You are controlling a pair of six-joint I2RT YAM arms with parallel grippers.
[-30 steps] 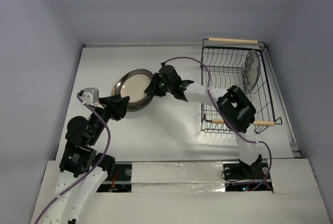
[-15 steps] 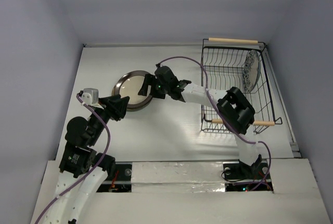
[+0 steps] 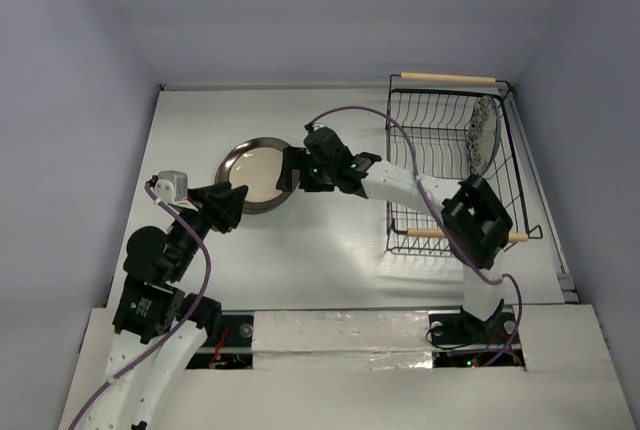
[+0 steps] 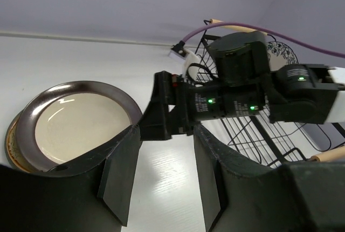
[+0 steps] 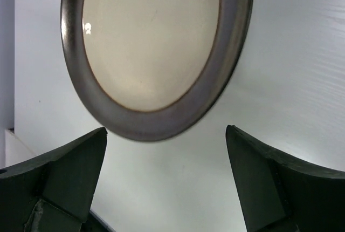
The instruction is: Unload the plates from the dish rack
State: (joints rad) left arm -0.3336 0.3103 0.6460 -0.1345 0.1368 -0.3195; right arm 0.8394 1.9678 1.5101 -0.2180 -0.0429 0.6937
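Right claw [image 3: 291, 172] wide open, empty, just beside right edge of dark-rimmed plate [image 3: 255, 170], which lies flat left of centre. Left claw [image 3: 235, 197] part open, empty, near it. Floral plate [image 3: 483, 135] upright in rack [image 3: 447, 78], far right.

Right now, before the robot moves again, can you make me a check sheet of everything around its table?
Surface: white table, with silver tape along the near edge.
Job's things: dark-rimmed plate lies flat on the table, a tan rim peeking out beneath it; floral plate stands on edge in the dish rack.
Clutter: nothing seen.
Pincers: right pincer open at the dark-rimmed plate's edge, gripping nothing; left pincer open and empty, close to the same plate.
Cables: purple cable arcs from the right arm across the rack's corner; second purple cable runs along the left arm.
Surroundings: plain pale walls on three sides.
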